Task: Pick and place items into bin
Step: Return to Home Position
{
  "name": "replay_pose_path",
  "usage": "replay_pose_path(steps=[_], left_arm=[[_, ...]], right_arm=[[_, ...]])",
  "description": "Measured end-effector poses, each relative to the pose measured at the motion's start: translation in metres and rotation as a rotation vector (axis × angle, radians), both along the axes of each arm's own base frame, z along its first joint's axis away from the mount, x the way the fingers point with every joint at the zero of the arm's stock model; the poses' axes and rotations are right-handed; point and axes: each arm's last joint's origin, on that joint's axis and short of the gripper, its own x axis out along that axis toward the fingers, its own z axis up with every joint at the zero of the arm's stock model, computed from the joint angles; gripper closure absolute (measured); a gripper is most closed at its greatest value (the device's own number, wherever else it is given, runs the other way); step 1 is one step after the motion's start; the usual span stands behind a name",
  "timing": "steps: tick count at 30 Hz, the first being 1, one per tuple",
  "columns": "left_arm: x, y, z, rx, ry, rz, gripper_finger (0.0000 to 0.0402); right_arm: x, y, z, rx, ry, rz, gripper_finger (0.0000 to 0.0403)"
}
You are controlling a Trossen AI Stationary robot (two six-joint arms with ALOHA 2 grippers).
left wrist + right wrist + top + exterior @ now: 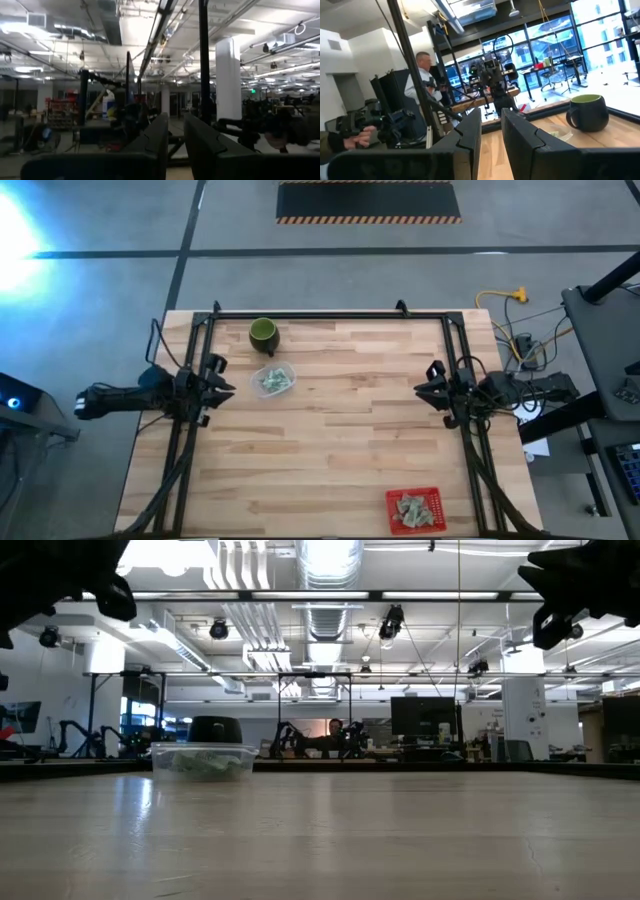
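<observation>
Wooden counter [330,430], both arms parked at its edges — left gripper [226,388] beside the clear tub of packets [273,380], jaws nearly clenched, empty; right gripper [424,388] likewise. Red bin [414,511] already holds some. Next, seemingly — reach into the tub.

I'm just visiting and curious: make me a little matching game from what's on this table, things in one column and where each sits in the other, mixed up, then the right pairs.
Things:
1. green cup
2. clear tub of packets
3. red bin
4. left gripper

Places, as seen from above:
A. near corner of the table, on the right arm's side
B. beside the far edge, left of centre
C. at the table's left edge, level with the clear tub
D. just nearer than the cup

Pairs: 1-B, 2-D, 3-A, 4-C
</observation>
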Motion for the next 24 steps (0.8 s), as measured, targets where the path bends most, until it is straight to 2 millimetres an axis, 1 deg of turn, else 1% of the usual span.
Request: replay_pose_path(steps=[6,10,13,20,24], left_arm=[[-0.001,-0.002,-0.004,-0.005,0.050,-0.061,0.0359],[0.001,-0.003,-0.009,-0.027,0.130,-0.112,0.0359],[0.001,-0.003,-0.010,-0.043,0.151,-0.138,0.0359],[0.002,-0.004,-0.017,-0.043,0.204,-0.164,0.0360],[0.003,-0.004,-0.019,-0.041,0.221,-0.169,0.0360]], right_arm=[[0.001,0.000,-0.004,0.032,0.043,-0.009,0.0335],[0.001,0.000,-0.005,0.032,0.050,-0.010,0.0335],[0.001,0.000,-0.005,0.024,0.055,-0.011,0.0335],[0.003,-0.001,-0.018,0.052,0.192,-0.029,0.0335],[0.003,-0.001,-0.016,0.011,0.166,-0.038,0.0335]])
